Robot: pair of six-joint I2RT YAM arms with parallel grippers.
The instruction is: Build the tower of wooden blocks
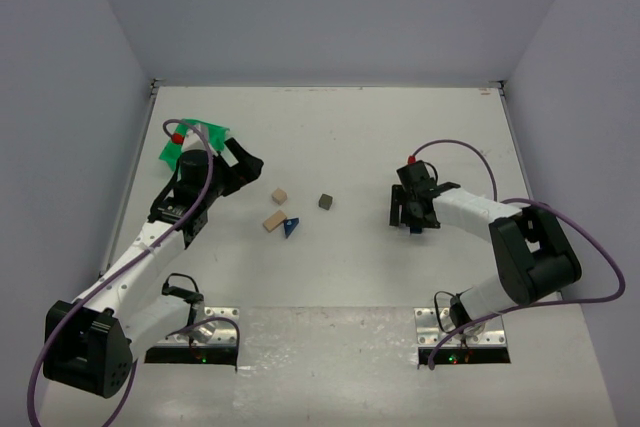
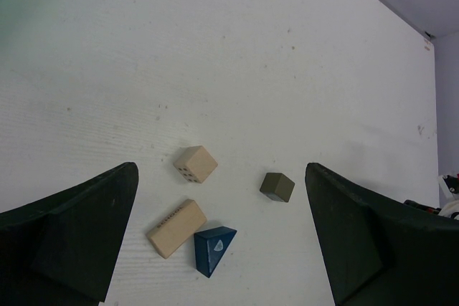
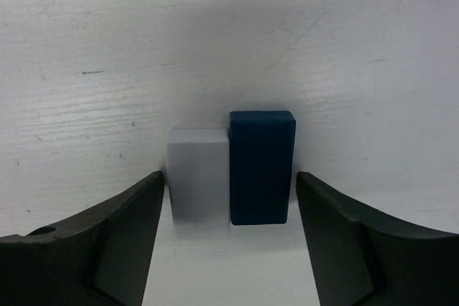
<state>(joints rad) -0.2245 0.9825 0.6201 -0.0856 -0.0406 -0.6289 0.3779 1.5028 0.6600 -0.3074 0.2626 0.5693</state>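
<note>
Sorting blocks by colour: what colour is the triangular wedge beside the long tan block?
Dark blue; the triangular wooden wedge shows best in the left wrist view.

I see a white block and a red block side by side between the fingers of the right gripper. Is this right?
Not quite: it is a blue block, not a red one. The right wrist view shows it beside the white block, between the fingers of the right gripper.
</note>
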